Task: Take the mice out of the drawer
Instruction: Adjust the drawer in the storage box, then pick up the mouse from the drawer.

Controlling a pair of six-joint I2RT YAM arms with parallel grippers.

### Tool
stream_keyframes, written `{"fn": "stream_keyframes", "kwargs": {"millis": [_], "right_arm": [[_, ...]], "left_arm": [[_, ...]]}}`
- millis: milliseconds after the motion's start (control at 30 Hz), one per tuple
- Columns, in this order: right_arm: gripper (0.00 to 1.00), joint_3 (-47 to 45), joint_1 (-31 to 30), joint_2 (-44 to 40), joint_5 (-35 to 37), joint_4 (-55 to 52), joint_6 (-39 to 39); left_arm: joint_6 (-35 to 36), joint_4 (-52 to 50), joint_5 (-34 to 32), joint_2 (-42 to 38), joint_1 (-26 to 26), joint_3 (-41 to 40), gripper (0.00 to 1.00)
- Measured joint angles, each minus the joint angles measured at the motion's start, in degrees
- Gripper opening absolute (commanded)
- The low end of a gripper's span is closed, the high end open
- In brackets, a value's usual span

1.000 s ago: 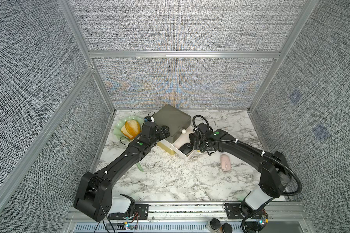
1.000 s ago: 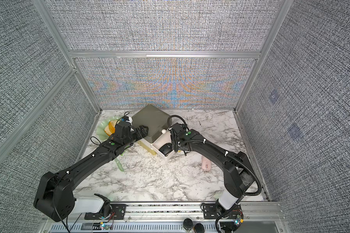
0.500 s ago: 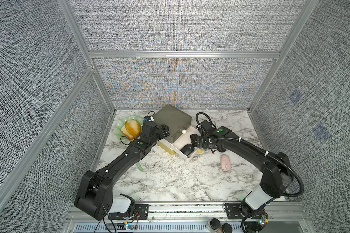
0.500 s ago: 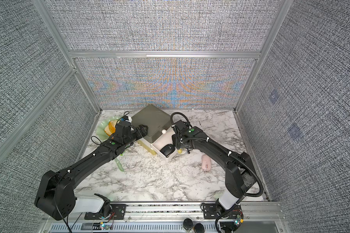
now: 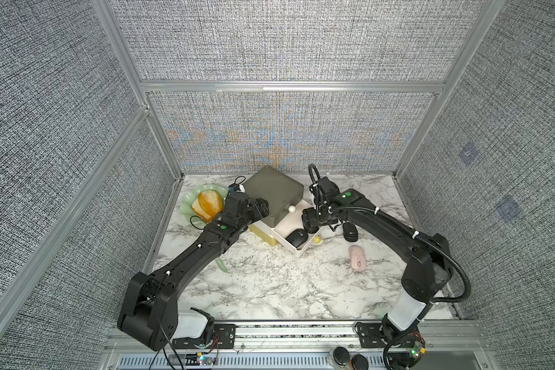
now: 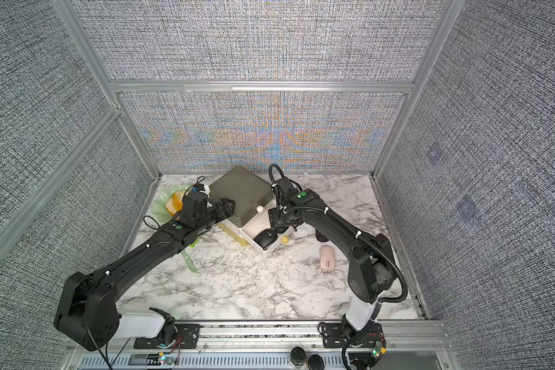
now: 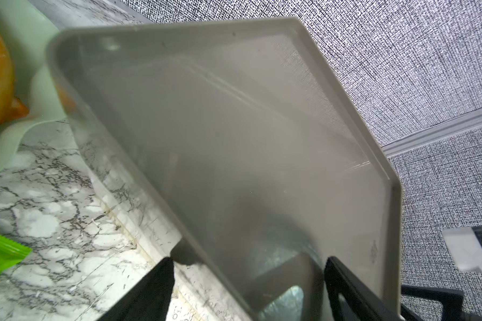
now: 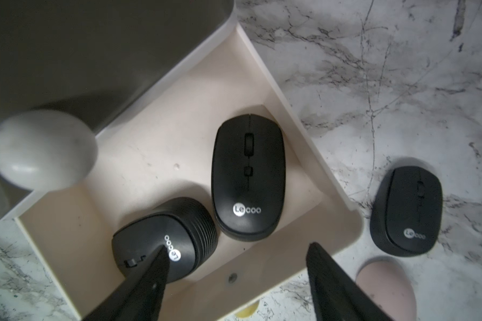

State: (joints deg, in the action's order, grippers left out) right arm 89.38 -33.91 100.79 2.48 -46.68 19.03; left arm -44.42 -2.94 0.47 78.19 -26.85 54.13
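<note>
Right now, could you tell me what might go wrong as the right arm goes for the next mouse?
The tilted black mouse sits right beside the flat black mouse, so closing the open right jaws may nudge both or slip. The wall of the drawer is near, and a jaw could catch it.

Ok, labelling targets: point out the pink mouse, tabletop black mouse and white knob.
pink mouse [image 5: 357,258], a top view, its back
tabletop black mouse [image 8: 406,211], right wrist view, its shell
white knob [image 5: 291,209], a top view, ball centre

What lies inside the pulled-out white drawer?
Two black mice show: one lying flat, one tilted sideways. The drawer's back end, beneath the grey cabinet, is hidden.
</note>
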Motion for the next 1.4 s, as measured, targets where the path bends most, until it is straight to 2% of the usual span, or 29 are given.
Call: {"fn": "stream_keyframes", "kwargs": {"millis": [267,1033,1400], "right_arm": [[0.68,4.46,1.7,6.05,-0.59,-0.68,-2.4],[0.68,7.37,1.66,13.57,-1.44,-1.07,1.66],[0.58,7.87,1.6,14.84,-0.52,-0.61,2.62]], "left_arm": [[0.0,-0.26,0.96,0.0,0.0,0.0,0.86],[-0.48,0.79,1.14,1.42,0.11,0.5,0.86],[-0.61,0.63,1.05,1.92,0.13,1.05,0.86]]}}
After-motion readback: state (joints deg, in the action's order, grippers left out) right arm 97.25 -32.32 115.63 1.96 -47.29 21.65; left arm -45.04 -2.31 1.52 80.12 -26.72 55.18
